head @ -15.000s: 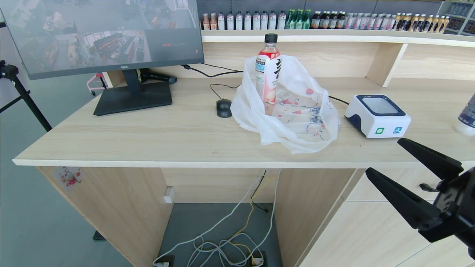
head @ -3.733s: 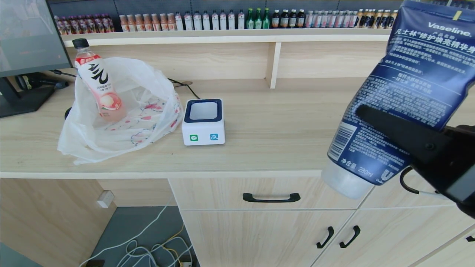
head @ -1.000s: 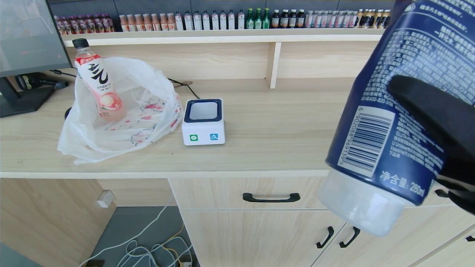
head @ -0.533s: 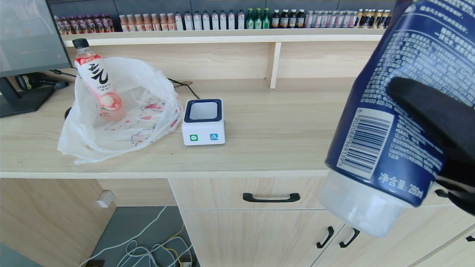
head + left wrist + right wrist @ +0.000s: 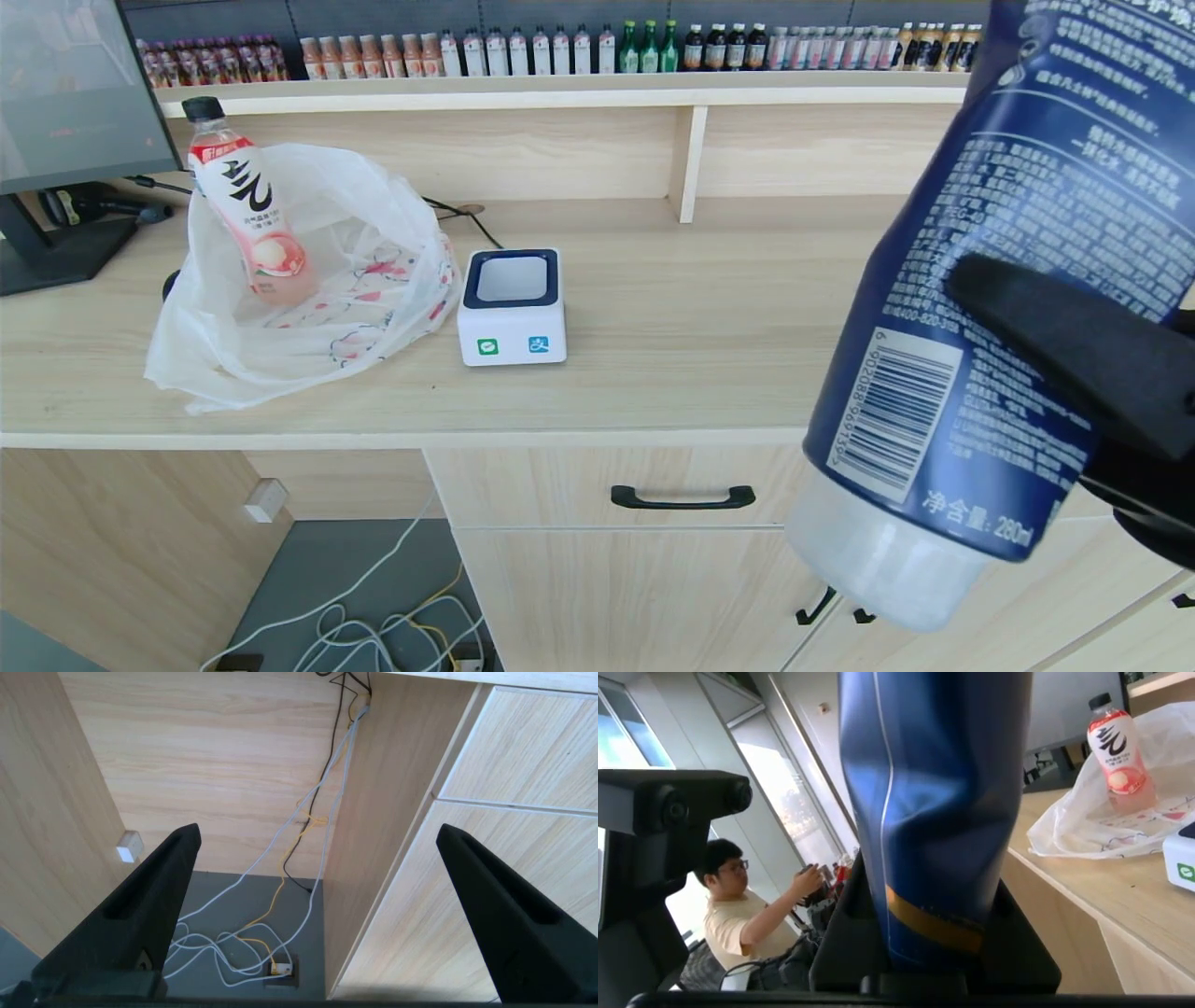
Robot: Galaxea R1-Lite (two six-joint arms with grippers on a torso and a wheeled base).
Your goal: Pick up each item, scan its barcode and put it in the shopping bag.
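R tool (image 5: 980,280) was clamped on blue tube (image 5: 1008,187), held cap-down in air, well right of scanner (image 5: 512,303) on bench (image 5: 700,327); L tool (image 5: 318,840) apart. Risk: soft tube could slip; barcode (image 5: 896,411) wasn't facing scanner.

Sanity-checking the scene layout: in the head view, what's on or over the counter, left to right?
monitor → shopping bag → scanner → blue tube, held up in the right end effector

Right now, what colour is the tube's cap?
Frosted white cap on the dark blue tube; head view shows it best.
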